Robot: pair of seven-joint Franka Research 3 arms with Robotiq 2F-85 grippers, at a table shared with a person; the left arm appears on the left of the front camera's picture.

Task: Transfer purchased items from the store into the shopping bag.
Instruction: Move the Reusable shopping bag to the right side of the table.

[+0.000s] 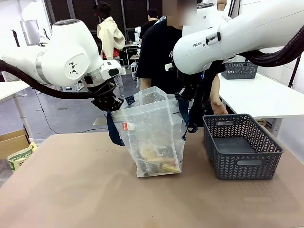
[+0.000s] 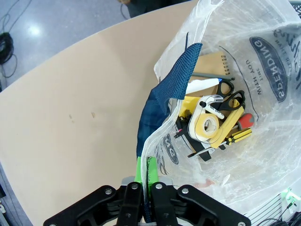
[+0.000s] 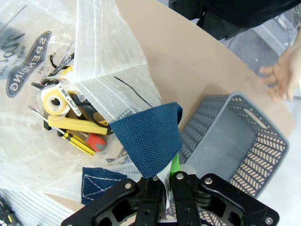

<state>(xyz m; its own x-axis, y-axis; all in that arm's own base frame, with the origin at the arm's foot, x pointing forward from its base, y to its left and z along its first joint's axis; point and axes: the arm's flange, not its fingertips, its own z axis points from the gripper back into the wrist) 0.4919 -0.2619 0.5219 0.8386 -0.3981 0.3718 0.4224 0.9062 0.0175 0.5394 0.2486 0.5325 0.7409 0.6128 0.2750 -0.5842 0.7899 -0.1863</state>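
Across the near tabletop (image 1: pixel 71 190), front view: bare brown surface. At centre stands the shopping bag (image 1: pixel 152 128), upright with its mouth held wide. The purchased items (image 1: pixel 159 164) lie heaped on the bag's floor and show through its translucent wall.

At 3 o'clock from the bag, just beside it, sits a dark grey mesh basket (image 1: pixel 242 147).

At the bag's rim, 10 o'clock, the left gripper (image 1: pixel 108 105) has its fingers pressed together on the shopping bag at a navy strap handle (image 1: pixel 112 130). The left wrist view shows the green pads (image 2: pixel 139 167) pinching the strap and rim with no gap. Below them lie a yellow tape dispenser (image 2: pixel 207 125), black-handled scissors (image 2: pixel 230 101), a yellow and black screwdriver (image 2: pixel 240 129) and a spiral notebook (image 2: pixel 207 63).

At the rim, 2 o'clock, the right gripper (image 1: pixel 187 97) is likewise closed tight on the bag's other strap (image 3: pixel 148 136), as the right wrist view shows.

At the far edge, 12 o'clock, stands a person (image 1: pixel 156 52) in black, one hand (image 1: pixel 219 108) resting near the basket's far side.
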